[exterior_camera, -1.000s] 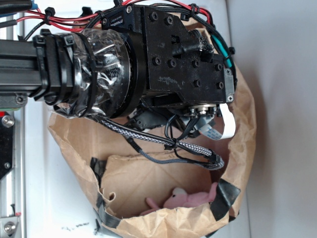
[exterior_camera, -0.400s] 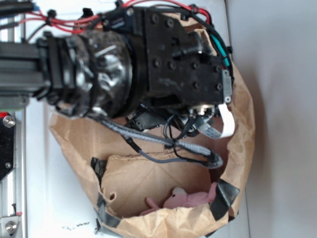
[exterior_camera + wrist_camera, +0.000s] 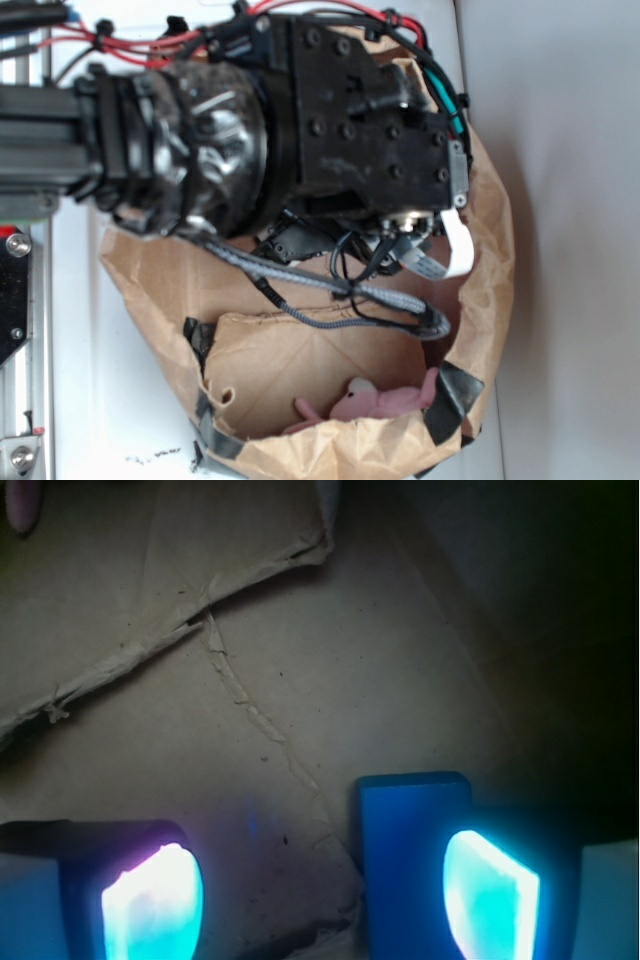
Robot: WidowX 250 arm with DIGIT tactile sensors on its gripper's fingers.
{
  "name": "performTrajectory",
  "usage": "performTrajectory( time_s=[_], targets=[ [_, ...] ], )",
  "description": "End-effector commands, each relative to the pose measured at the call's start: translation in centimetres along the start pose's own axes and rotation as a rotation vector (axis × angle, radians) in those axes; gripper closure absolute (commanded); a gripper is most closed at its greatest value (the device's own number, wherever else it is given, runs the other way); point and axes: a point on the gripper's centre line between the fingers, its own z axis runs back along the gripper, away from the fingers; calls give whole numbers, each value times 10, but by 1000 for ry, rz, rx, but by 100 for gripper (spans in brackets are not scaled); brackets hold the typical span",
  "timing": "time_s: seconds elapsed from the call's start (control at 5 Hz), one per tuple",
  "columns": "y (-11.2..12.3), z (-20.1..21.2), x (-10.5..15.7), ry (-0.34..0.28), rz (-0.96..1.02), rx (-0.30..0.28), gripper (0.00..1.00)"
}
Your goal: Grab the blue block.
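Inside the crumpled brown paper bag (image 3: pixel 490 290), the black gripper (image 3: pixel 320 900), settled after descending, holds its fingers apart; the flat blue rectangular block (image 3: pixel 405 865) lies against the right-hand one, not yet centred.

Exterior view bright and evenly lit; wrist view dim, right side in shadow, fingertips (image 3: pixel 155 905) glaring cyan

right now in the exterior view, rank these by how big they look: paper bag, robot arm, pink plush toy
Largest to smallest as they look:
1. paper bag
2. robot arm, close behind; it sits nearer the camera and runs off frame, so this order is unsure
3. pink plush toy, clearly smallest, partly hidden by the bag rim
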Motion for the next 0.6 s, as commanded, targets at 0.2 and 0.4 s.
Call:
performTrajectory(
  time_s=[0.2,0.4],
  targets=[
    [9,3,5,-16,12,63,0],
    [22,-8,-1,-20,29,74,0]
  ],
)
